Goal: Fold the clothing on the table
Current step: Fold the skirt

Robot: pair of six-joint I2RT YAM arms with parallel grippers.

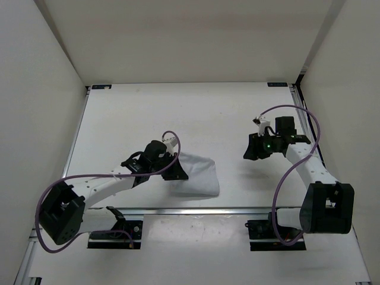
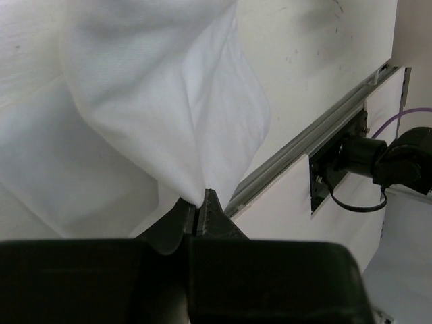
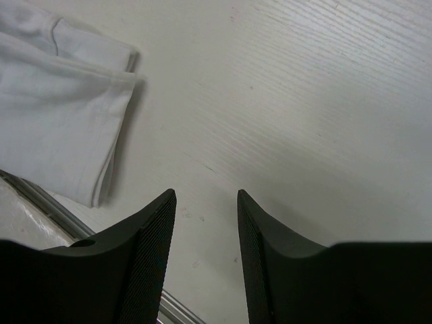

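The white clothing (image 1: 197, 173) lies near the table's (image 1: 196, 113) front edge, midway between left and right, partly folded. My left gripper (image 1: 176, 172) sits at its left edge, shut on a pinch of the cloth. In the left wrist view the clothing (image 2: 162, 101) rises from the closed fingertips of the left gripper (image 2: 201, 200) and is lifted into folds. My right gripper (image 1: 249, 151) hovers over bare table to the right of the cloth. In the right wrist view the right gripper (image 3: 204, 197) is open and holds nothing, with the clothing (image 3: 61, 101) at upper left.
White walls (image 1: 41, 89) enclose the table on the left, back and right. A metal rail (image 1: 196, 209) runs along the front edge, also visible as the rail (image 2: 304, 145) in the left wrist view. Purple cables loop beside both arms.
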